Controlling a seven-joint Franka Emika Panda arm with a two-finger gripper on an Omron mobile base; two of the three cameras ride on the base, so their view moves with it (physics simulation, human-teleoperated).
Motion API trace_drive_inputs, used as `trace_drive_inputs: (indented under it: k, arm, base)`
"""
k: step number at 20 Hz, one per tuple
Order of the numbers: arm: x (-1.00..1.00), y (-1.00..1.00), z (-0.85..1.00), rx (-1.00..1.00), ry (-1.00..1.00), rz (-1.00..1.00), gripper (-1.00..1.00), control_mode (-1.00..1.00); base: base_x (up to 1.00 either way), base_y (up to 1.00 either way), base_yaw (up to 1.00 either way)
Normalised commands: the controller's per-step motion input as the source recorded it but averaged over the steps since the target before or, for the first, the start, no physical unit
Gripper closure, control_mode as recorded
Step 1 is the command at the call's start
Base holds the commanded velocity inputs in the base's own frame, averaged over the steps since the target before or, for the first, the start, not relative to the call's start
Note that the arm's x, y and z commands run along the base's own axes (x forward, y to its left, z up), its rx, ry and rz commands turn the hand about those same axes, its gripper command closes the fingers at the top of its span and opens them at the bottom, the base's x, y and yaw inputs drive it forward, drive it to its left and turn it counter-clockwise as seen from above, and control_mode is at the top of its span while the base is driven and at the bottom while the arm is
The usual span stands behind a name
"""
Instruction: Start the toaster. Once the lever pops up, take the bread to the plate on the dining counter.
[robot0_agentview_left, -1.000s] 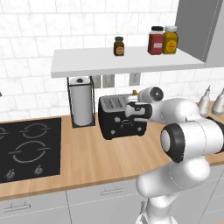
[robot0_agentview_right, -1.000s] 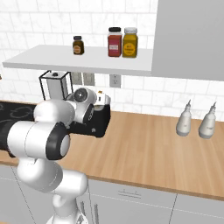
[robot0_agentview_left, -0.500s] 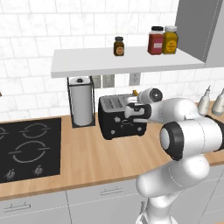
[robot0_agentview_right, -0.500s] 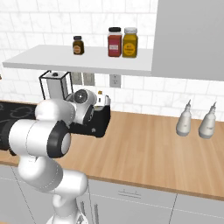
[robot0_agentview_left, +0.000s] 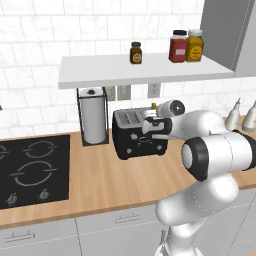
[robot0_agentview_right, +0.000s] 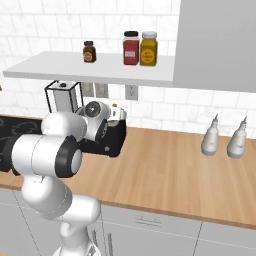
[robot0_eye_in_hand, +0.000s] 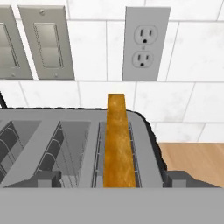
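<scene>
While the pincer (robot0_eye_in_hand: 107, 180) gapes, bread (robot0_eye_in_hand: 117, 144) stands in the toaster (robot0_agentview_left: 137, 135) on wood counter (robot0_agentview_left: 110, 185).

Hand creeps a little closer over the toaster (robot0_agentview_left: 138, 134) than in the earlier base views; gripper (robot0_agentview_left: 151, 129) now sits at the toaster's right end, above the slot holding the bread (robot0_eye_in_hand: 117, 142). Jaws look slightly narrower than a second ago, one fingertip (robot0_eye_in_hand: 47, 179) either side of the slice, not touching it.
</scene>
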Motion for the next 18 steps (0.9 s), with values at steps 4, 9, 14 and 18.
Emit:
trace_drive_inputs:
  k: [4,9,14,18]
  arm:
    - [0.0,0.0,0.0,0.0,0.0,0.0,1.0,-1.0]
    - [0.0,0.0,0.0,0.0,0.0,0.0,1.0,-1.0]
    - [0.0,0.0,0.0,0.0,0.0,0.0,1.0,-1.0]
    - [0.0,0.0,0.0,0.0,0.0,0.0,1.0,-1.0]
  base:
    - [0.0,0.0,0.0]
    - [0.0,0.0,0.0]
    - [0.0,0.0,0.0]
    - [0.0,0.0,0.0]
